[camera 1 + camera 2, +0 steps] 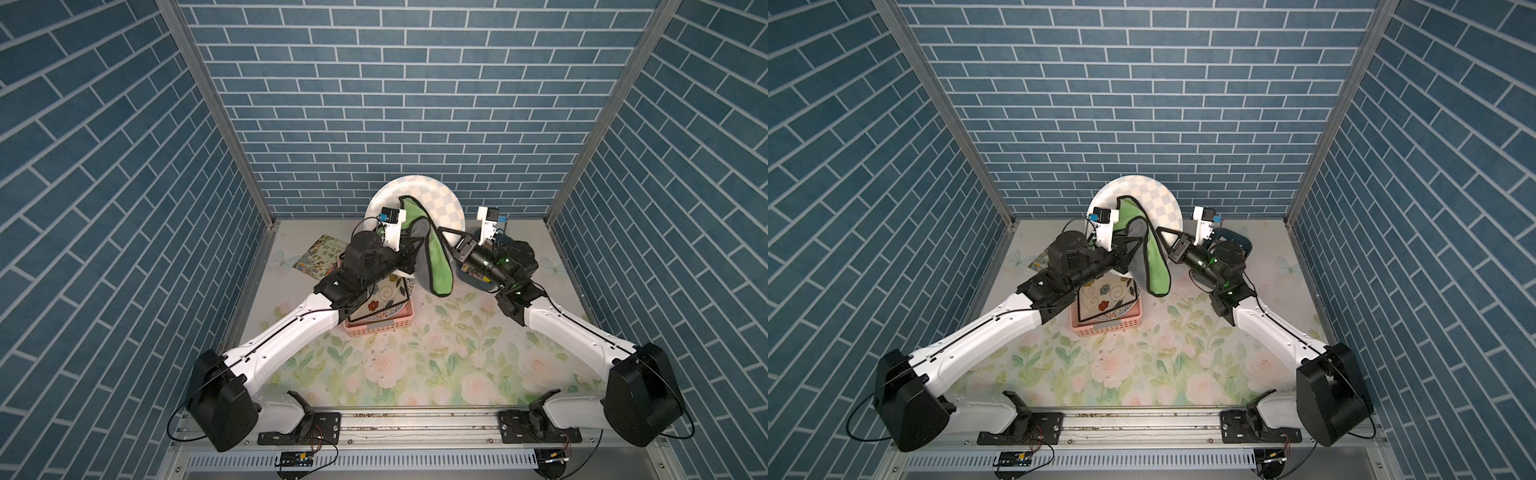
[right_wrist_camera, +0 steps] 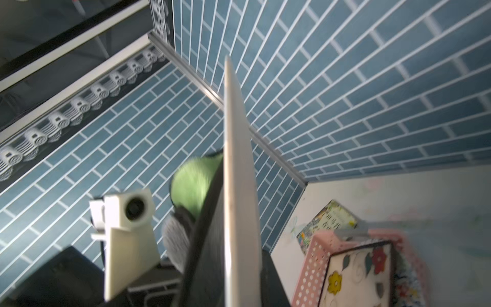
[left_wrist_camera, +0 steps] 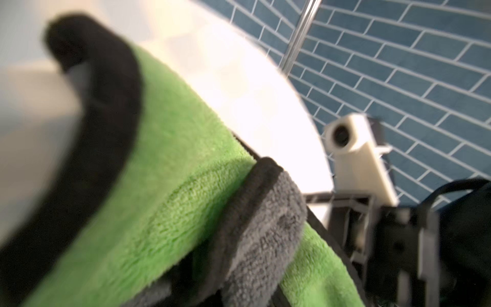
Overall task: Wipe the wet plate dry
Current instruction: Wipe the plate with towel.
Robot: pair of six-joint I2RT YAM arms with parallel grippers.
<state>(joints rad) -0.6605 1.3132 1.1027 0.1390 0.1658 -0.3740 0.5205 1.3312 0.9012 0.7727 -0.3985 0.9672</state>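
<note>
White arm links (image 1: 286, 332), black joints (image 1: 220, 399), thin black cables (image 1: 170, 424)

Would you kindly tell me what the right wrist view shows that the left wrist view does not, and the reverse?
Only the right wrist view: a pink basket holding a flowered dish, a booklet beside it, and the left arm's camera. Only the left wrist view: the right arm's camera and the plate's broad face. Both: that plate, seen edge-on from the right wrist, the green cloth against it, and the blue brick wall.
</note>
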